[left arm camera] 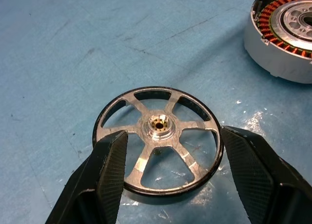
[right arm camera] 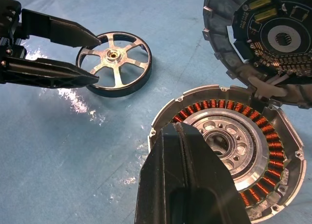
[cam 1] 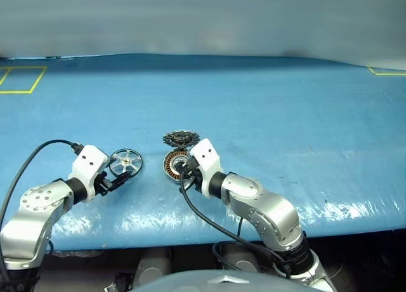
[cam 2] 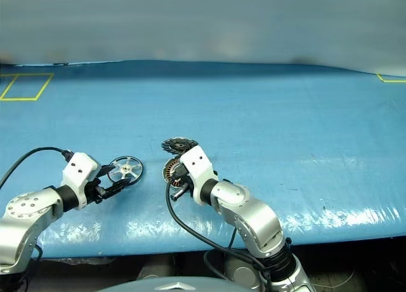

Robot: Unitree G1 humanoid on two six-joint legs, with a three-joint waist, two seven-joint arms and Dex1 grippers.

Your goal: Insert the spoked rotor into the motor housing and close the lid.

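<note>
The spoked rotor (left arm camera: 158,125), a shiny silver wheel with a dark rim, lies flat on the blue table. My left gripper (left arm camera: 173,132) straddles it, one black finger (left arm camera: 109,160) against each side of the rim. To its right stands the motor housing (right arm camera: 273,151), a round grey shell with a ring of copper windings, open on top. My right gripper (right arm camera: 178,129) is shut, its tips over the housing's near rim. The lid (right arm camera: 273,34) lies just beyond the housing with its dark toothed face and circuit board up, touching the housing's far edge.
The table (cam 1: 266,114) is covered in blue sheeting. Yellow tape outlines mark its far left corner (cam 1: 22,79) and far right corner (cam 1: 387,71). Black cables (cam 1: 38,153) trail from both wrists. The table's front edge runs close below both arms.
</note>
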